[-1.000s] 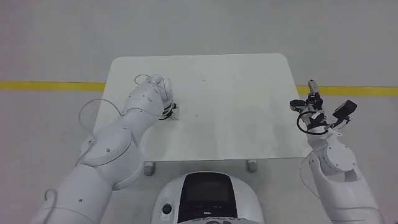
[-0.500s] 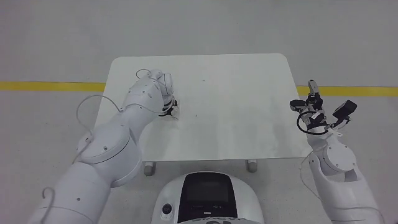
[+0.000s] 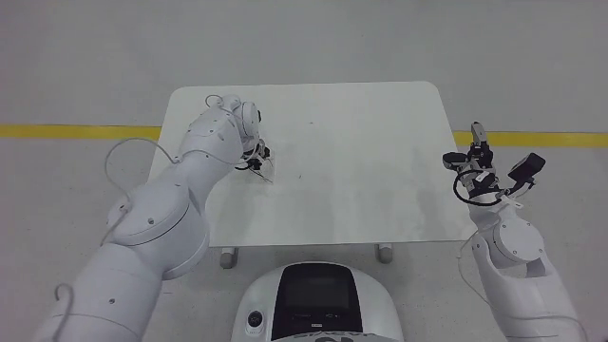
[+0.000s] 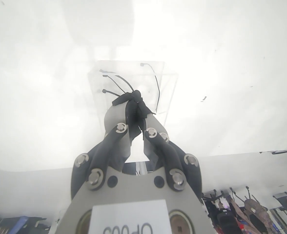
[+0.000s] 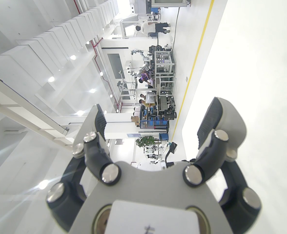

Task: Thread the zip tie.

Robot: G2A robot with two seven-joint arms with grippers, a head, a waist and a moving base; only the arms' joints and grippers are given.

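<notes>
Top view: left gripper (image 3: 263,160) is over the table's (image 3: 361,123) left half, about midway between its near and far edges. It points down at a small clear box (image 3: 270,175) standing on the table there. Left wrist view: the box has transparent walls, and several black zip ties (image 4: 157,86) lie loose on its bottom. The left jaws are pressed together, and the black-wrapped fingertips (image 4: 131,97) meet with no gap showing. The tips sit over the inside of the box; can't tell how deep they reach. Two or three ties run straight to the tips and disappear behind them. Can't tell whether one is actually pinched between them or just lies underneath. One curved tie lies apart from the tips, close to a box wall, as an open strand with its head free. The heads of the other ties are also visible and lie separate. Just off the table's right edge, about halfway along it, is the right gripper (image 3: 479,139), pointing toward the table's far side. Right wrist view: its jaws are spread wide, with nothing between the ribbed pads (image 5: 204,122), and the table's white top runs along one side of it.
</notes>
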